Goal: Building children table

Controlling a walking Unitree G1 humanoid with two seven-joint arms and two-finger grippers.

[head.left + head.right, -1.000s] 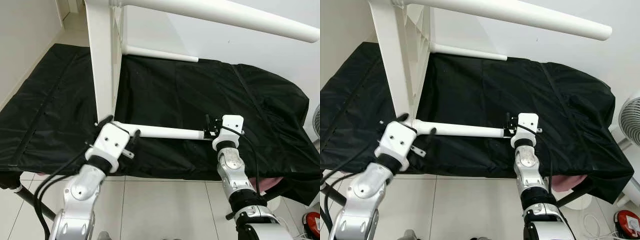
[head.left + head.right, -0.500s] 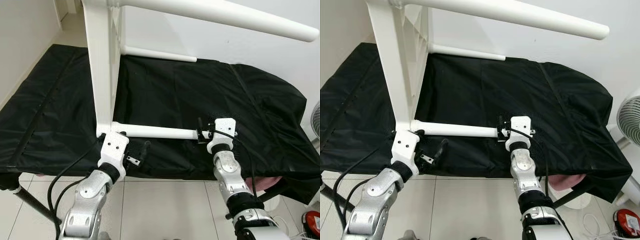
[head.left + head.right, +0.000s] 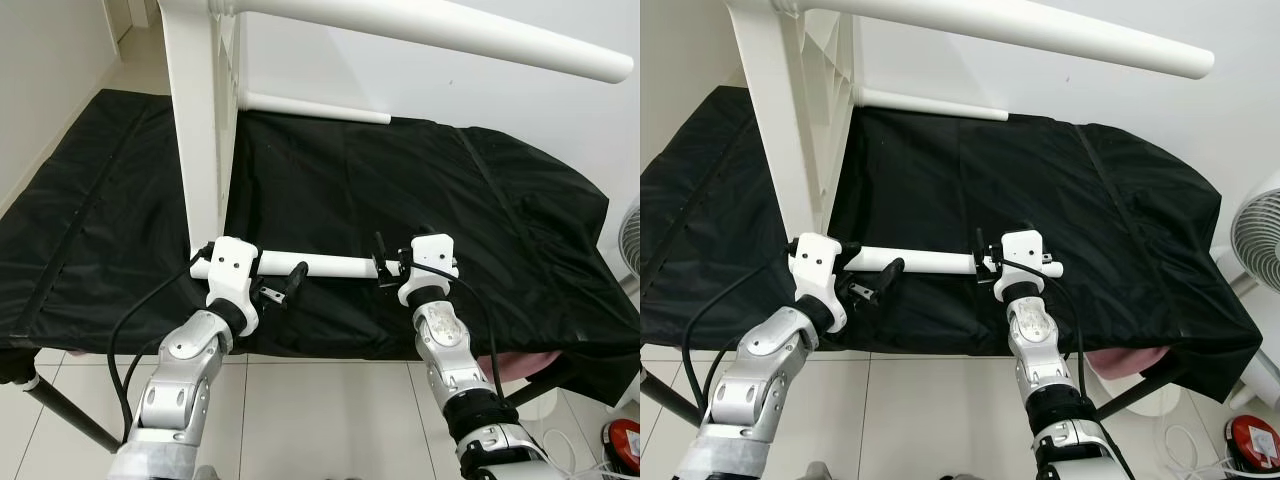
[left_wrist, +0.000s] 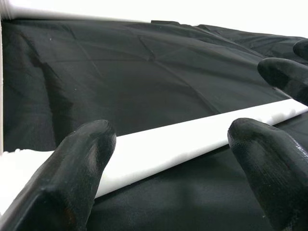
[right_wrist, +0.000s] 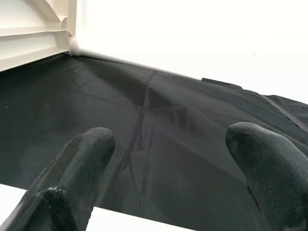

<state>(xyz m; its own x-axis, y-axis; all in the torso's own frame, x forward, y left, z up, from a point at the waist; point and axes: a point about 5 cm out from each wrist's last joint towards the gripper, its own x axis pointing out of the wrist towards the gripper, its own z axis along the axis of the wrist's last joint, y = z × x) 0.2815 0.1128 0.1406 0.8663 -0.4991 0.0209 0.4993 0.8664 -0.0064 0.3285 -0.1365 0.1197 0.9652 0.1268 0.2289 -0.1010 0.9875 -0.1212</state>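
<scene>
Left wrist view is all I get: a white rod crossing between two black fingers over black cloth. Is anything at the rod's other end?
Observer: Yes. The right gripper sits at the far end of that white table leg, fingers open.
Operator: Where along it is the left gripper?
Observer: The left gripper, open, is near the end beside the white tabletop, which stands on edge on the black cloth.

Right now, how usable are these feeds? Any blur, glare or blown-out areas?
Eye views: sharp, evenly lit; the black cloth keeps its creases. Left wrist view: the near fingertips are soft, and the white table leg is bright but readable. Right wrist view: the wall is blown out to plain white, and the fingertips are blurred.
</scene>
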